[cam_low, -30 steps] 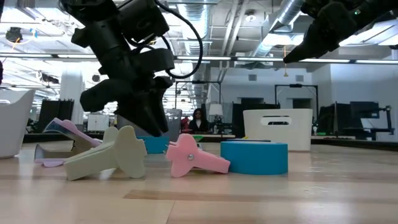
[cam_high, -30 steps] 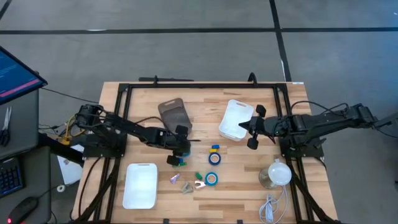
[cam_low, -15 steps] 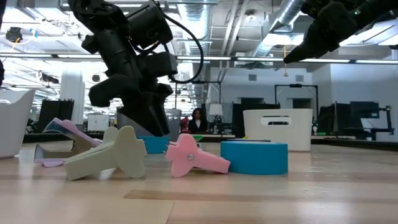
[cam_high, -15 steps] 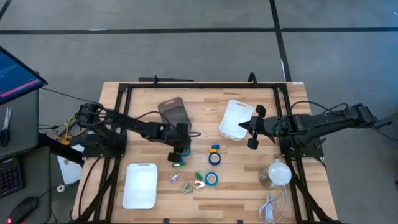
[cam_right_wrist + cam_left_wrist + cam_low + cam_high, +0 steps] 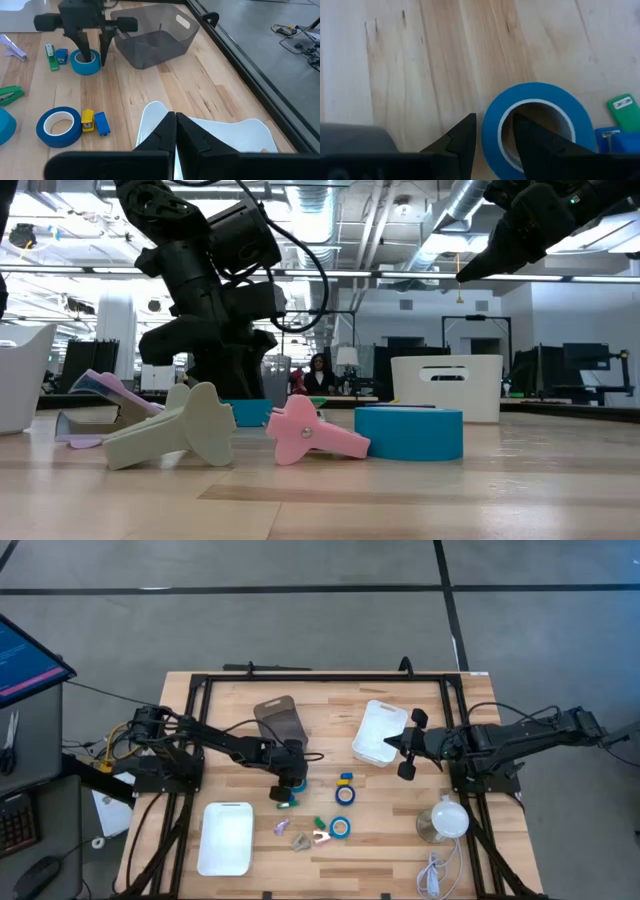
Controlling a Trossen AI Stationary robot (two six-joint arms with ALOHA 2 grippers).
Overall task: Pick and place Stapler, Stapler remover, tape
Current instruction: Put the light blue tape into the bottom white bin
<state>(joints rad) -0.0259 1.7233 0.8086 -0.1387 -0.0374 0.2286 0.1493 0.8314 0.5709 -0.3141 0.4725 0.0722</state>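
My left gripper (image 5: 494,131) points steeply down over a blue tape roll (image 5: 540,97) lying flat on the table near its middle (image 5: 298,783). It is open, with one finger over the roll's pale core and the other outside the ring wall (image 5: 84,66). Two more tape rolls (image 5: 345,794) (image 5: 340,828) lie to the right. Small coloured staplers (image 5: 346,778) (image 5: 290,802) and staple removers (image 5: 281,828) (image 5: 321,836) lie around them. My right gripper (image 5: 175,127) is shut and hangs in the air over the white bin (image 5: 380,732).
A grey bin (image 5: 280,722) stands just beyond the left gripper, and a white tray (image 5: 225,838) lies near the front left. A round lamp with a cable (image 5: 443,820) sits at the front right. A black frame (image 5: 320,677) borders the table.
My left gripper has sunk toward the blue tape roll, shifting a little toward the table's far edge and rolling its wrist somewhat. Its fingers now stand on either side of the ring wall.
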